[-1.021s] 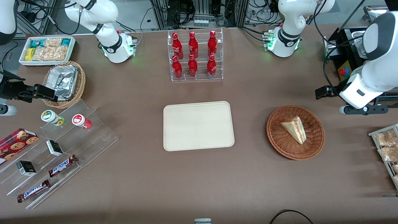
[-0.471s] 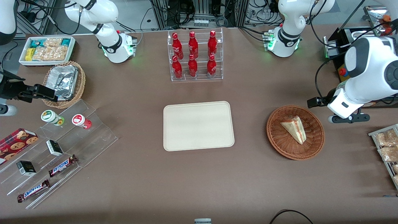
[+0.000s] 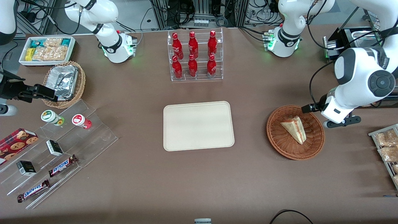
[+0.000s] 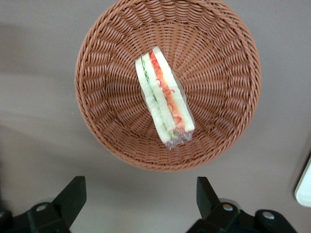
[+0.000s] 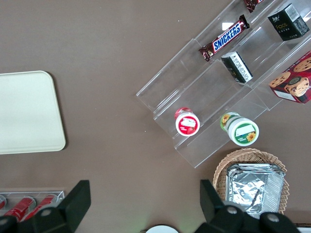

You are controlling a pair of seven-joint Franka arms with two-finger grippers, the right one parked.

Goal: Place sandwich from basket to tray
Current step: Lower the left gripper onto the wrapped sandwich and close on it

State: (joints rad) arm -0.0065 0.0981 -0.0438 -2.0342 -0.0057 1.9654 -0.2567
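Brown table [image 3: 140, 174], sandwich [image 4: 164, 99] in basket [image 4: 228, 63], gripper [image 4: 141, 204] above

The gripper [image 4: 141, 204], fingers spread wide, hangs above the table just beside the basket [image 3: 315, 144]. The sandwich [image 3: 294, 128] lies alone in the basket, with room on both sides. Only bare table lies between basket and tray [image 3: 198, 125].

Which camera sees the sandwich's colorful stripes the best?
The left wrist view. It looks straight down on the sandwich in the basket, so the red and green filling layers show clearly, with the open gripper apart from it. The front view shows it small; the right wrist view misses it.
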